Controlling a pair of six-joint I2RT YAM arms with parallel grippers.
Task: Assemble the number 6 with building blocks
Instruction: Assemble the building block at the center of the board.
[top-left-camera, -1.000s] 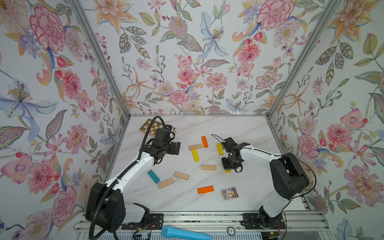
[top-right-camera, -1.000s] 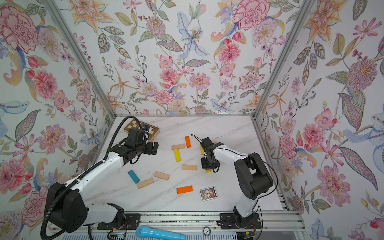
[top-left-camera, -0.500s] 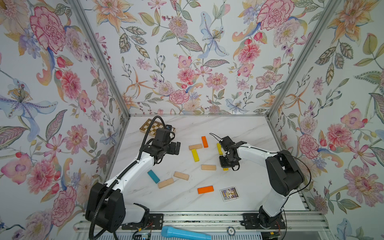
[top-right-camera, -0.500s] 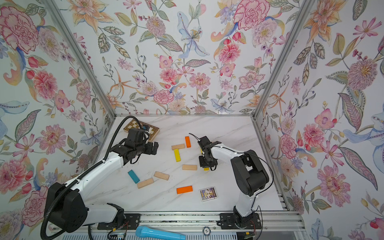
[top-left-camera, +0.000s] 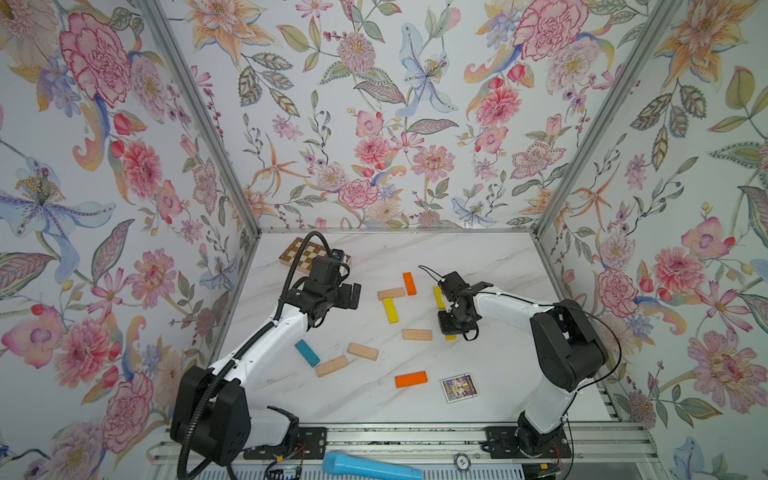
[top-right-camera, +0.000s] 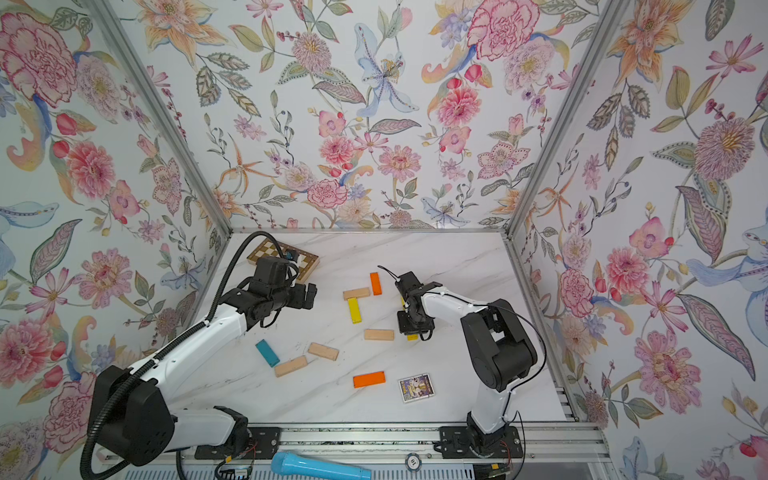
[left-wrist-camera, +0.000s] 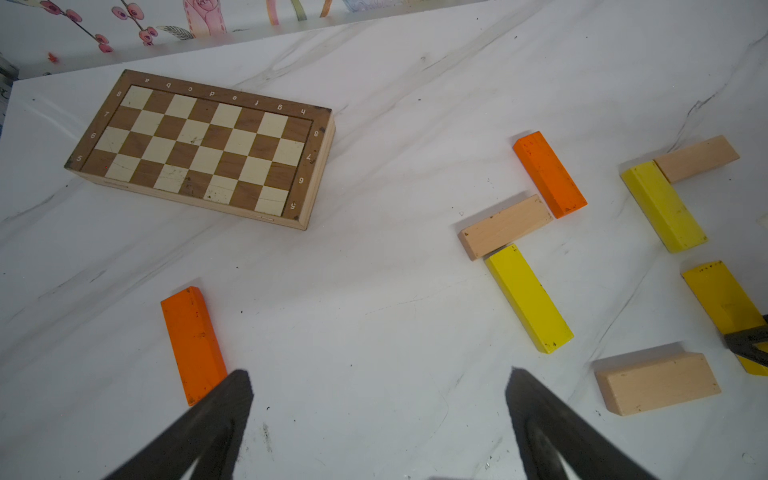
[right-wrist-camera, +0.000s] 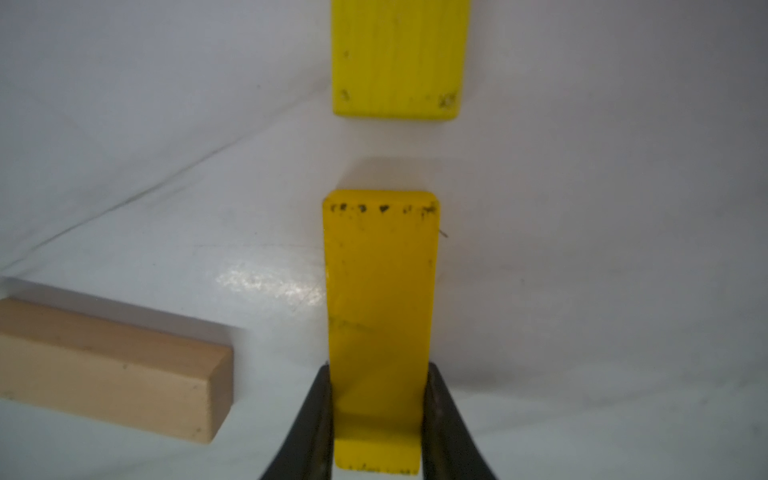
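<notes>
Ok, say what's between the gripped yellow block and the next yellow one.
Nothing: the right wrist view shows bare tabletop between the held block and the other yellow block.

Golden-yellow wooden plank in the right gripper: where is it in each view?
In a top view: the golden-yellow wooden plank shows only its tip under the right gripper.
In a top view: same, tip only.
Left wrist: cut off at the frame's edge.
Right wrist: centre, clamped between the fingers.
Shared landmark: plain beige wooden plank beside it.
</notes>
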